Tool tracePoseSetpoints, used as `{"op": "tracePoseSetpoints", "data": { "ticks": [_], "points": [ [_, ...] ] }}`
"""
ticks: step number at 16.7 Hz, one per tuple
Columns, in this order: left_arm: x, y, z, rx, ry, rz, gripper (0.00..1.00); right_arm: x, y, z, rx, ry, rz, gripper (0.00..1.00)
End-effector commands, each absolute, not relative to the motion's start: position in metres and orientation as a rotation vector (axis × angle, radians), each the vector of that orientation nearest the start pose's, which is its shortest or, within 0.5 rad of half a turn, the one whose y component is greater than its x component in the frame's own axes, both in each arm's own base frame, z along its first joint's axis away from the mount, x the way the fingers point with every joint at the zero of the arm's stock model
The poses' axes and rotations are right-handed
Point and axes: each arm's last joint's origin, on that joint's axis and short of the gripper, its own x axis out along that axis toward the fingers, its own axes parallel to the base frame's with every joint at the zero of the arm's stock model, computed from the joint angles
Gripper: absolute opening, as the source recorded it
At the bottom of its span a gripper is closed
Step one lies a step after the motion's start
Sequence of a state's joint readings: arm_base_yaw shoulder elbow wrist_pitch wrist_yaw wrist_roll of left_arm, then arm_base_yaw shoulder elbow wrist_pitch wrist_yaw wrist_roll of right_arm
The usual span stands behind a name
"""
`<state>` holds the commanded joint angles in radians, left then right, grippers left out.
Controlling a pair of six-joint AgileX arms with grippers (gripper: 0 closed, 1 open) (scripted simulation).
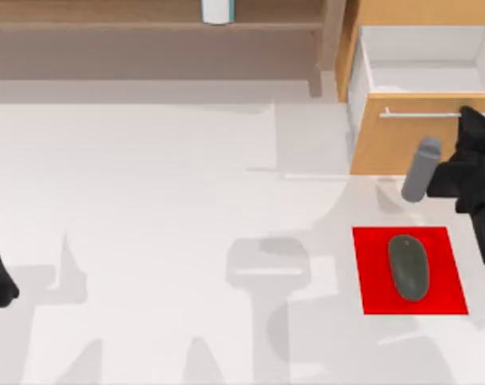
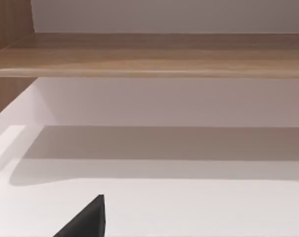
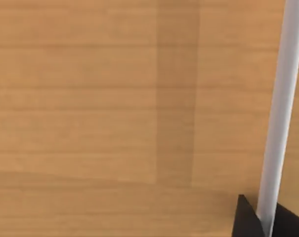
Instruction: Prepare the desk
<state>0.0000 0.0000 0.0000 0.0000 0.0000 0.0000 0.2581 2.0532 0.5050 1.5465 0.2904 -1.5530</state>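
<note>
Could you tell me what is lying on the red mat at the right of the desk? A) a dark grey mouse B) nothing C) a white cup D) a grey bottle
A: in the top view a dark grey mouse lies on the red mat, while the grey cylinder near the drawer front is part of the right arm.

Smooth matt white desk [image 1: 146, 200], light wood-grain shelf [image 1: 146, 24] and drawer [image 1: 402, 144], satin silver metal handle [image 3: 280, 113], flat red mat [image 1: 446, 281], matt grey mouse [image 1: 408, 267].
</note>
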Motion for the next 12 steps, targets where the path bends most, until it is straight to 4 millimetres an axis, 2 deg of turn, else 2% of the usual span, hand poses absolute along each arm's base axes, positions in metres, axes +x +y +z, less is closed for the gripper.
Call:
{"op": "tracePoseSetpoints", "data": {
  "ticks": [2, 8, 12],
  "points": [
    [0.106, -0.001, 0.160, 0.000, 0.000, 0.000, 1.00, 0.313, 0.071, 0.089, -1.569, 0.011, -0.004, 0.00],
    [0.106, -0.001, 0.160, 0.000, 0.000, 0.000, 1.00, 0.318, 0.072, 0.088, -1.566, 0.011, 0.001, 0.00],
    [0.106, -0.001, 0.160, 0.000, 0.000, 0.000, 1.00, 0.344, 0.073, 0.087, -1.570, 0.014, 0.005, 0.00]
  ]
}}
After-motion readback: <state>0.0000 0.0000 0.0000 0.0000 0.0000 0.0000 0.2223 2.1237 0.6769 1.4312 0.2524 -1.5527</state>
